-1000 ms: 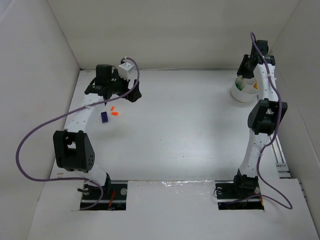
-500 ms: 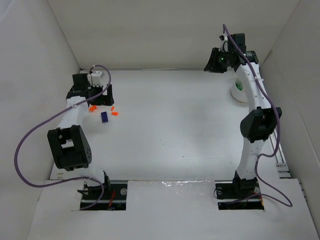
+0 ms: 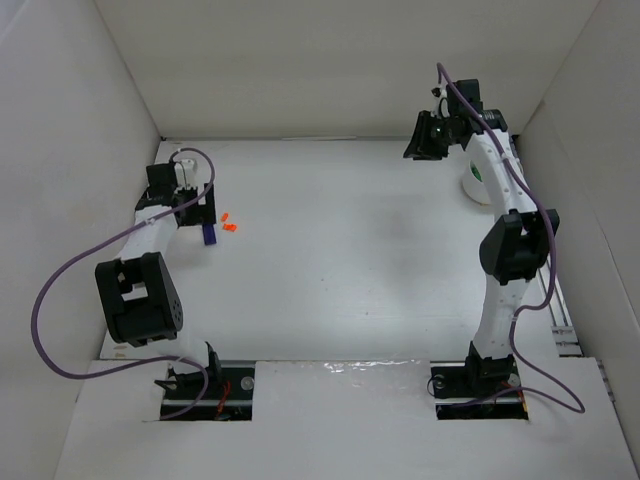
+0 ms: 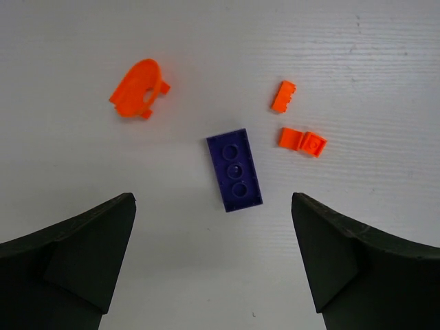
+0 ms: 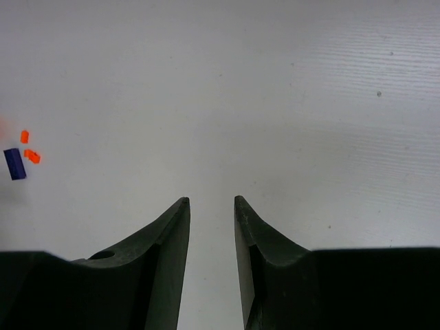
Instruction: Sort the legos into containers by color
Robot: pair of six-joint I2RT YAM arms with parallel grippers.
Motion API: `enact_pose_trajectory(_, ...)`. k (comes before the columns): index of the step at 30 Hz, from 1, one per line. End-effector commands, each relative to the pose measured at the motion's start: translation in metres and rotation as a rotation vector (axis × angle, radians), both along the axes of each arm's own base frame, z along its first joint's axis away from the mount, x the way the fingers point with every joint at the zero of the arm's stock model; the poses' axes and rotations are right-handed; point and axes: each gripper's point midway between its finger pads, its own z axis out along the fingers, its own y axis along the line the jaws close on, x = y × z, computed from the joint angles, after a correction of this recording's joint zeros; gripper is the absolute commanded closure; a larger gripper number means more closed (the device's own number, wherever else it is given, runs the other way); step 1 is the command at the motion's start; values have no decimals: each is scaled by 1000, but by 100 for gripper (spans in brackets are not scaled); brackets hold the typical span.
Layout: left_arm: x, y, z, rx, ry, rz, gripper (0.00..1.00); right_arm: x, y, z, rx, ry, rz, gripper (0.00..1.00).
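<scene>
The dark blue rectangular plastic brick [image 4: 234, 170] lies flat on the white table [image 4: 357, 41] in the middle of the left wrist view, studs down, its long axis running almost top to bottom with a slight tilt. In the overhead view it sits at the left of the frame, well apart from the round white plastic cup [image 3: 468, 188] at the right, which is half hidden behind the right arm. The left gripper [image 4: 213, 203] hangs above the brick with its jaws spread wide and nothing between them, one black finger in each lower corner of the wrist view. An orange curved plastic piece [image 4: 137, 89] lies at the upper left. A tiny orange plastic bit [image 4: 283, 96] and a squarish orange plastic piece [image 4: 302, 141] lie to the right of the brick, near it but not touching. The right gripper [image 5: 210, 201] is at the upper right of the overhead view, its jaws parted by a narrow gap and empty. The brick looks rigid, very light and smooth-walled, not fragile. It would probably skid or flip if one finger met it first. The best hold is likely across its two long sides at mid-length, with the wrist turned slightly to match the tilt. Because the brick sits so low, the fingertips would need to come down almost to the table, with one finger landing in the gap beside the squarish orange piece.
</scene>
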Motion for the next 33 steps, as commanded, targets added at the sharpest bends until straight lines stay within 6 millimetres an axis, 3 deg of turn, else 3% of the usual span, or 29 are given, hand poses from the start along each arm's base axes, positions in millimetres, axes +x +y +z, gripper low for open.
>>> enact_pose_trajectory(1,24,14,36,95,-125,-25,7,2,7,28,28,-81,15,62)
enact_pose_trajectory(5,36,24,29,164,-110,-91,21,1,13,28,35,-80,31,62)
enact_pose_trajectory(6,37,22,16,160,-82,-119,23,1,13,28,35,-80,31,62)
enact_pose_trajectory(8,43,27,12,184,-77,-166,27,2,13,24,34,-70,31,62)
enact_pose_trajectory(9,41,37,-3,173,-45,-161,31,2,13,24,34,-70,31,62)
enact_pose_trajectory(11,46,45,-11,157,-38,-180,36,1,18,24,34,-70,40,62)
enact_pose_trajectory(12,50,51,-4,156,-57,-171,39,-1,16,22,27,-62,33,62)
enact_pose_trajectory(14,55,59,-8,149,-52,-186,42,1,16,17,25,-53,33,62)
enact_pose_trajectory(21,61,77,-19,168,-27,-216,43,4,20,17,19,-55,36,62)
enact_pose_trajectory(33,66,67,-45,125,9,-322,43,6,22,13,5,-48,32,62)
